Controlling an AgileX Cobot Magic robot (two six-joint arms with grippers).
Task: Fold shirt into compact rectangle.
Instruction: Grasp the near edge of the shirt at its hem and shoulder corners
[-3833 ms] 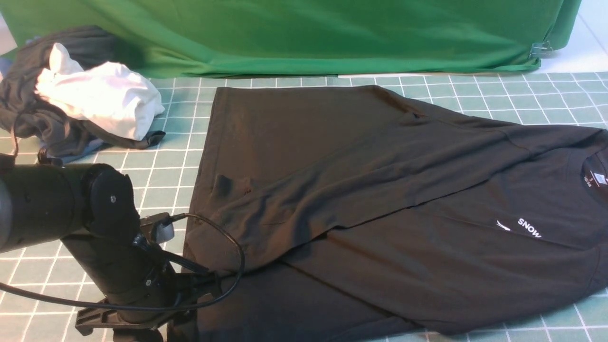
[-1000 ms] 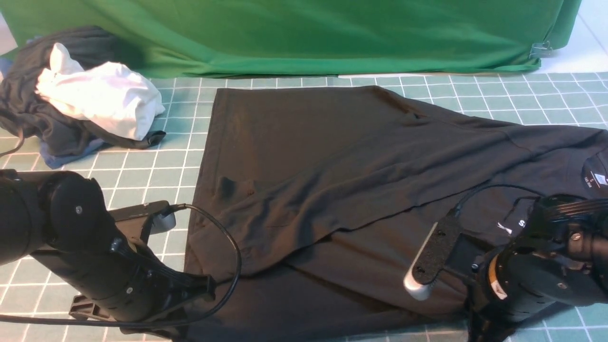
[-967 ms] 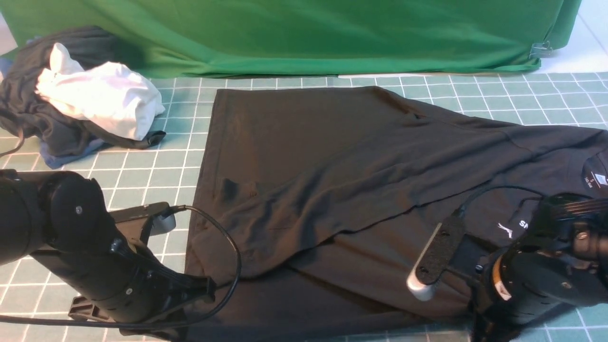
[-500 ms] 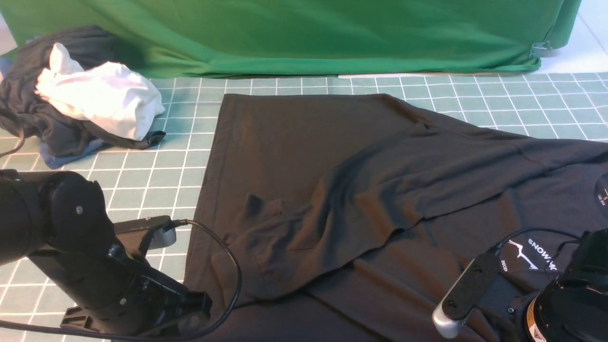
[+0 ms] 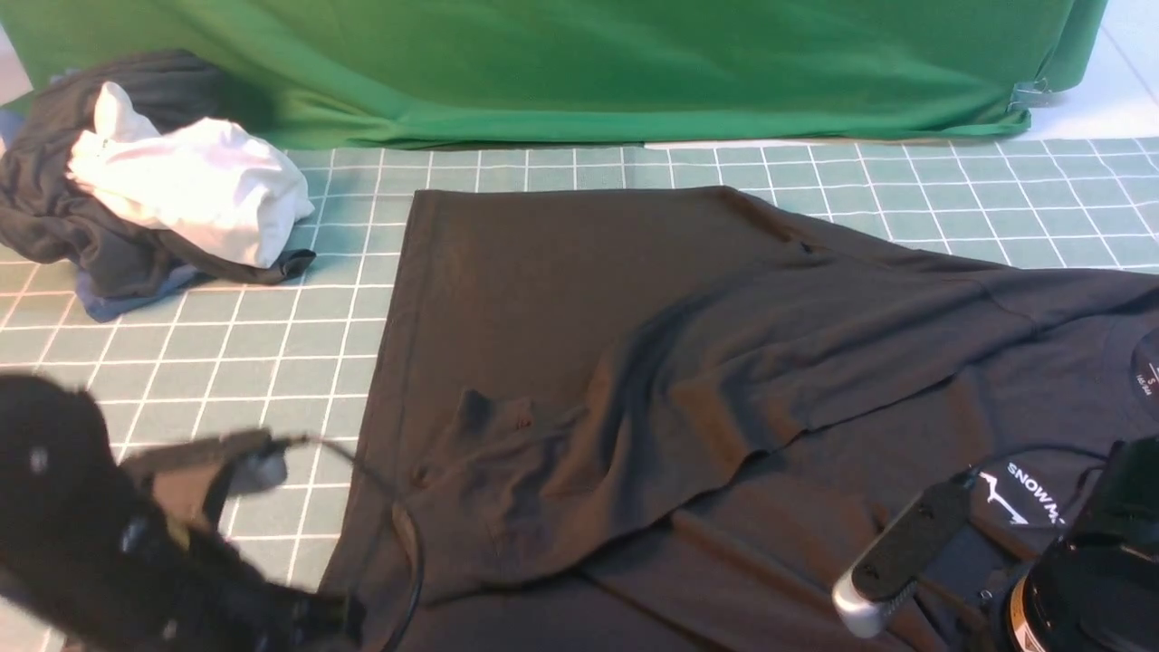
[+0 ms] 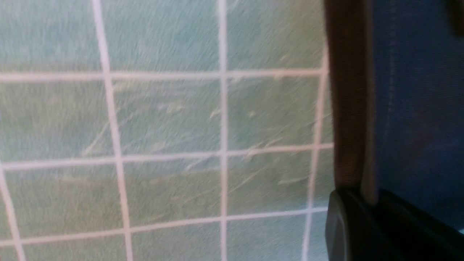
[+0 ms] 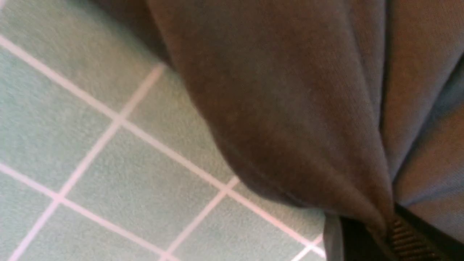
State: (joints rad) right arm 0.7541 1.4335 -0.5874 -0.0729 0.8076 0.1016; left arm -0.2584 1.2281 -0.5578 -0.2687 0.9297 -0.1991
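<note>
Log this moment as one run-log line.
phase: mid-fold | left pincer: shut on shirt hem | right pincer: shut on bunched shirt | shirt: one side folded over, not yet rectangle

I record one garment: the shirt [image 5: 634,317], a large plain black T-shirt, lying across the gridded mat [image 5: 299,344] with its hem toward my left and its collar toward my right. The far side is folded over the body along a slanting line, leaving a rumpled flap mid-garment. The white chest logo [image 5: 1023,493] faces up, partly hidden. The neck label [image 5: 1148,380] sits at the right frame edge. In the right wrist view, the near edge is gathered into a pinched point above the mat.
</note>
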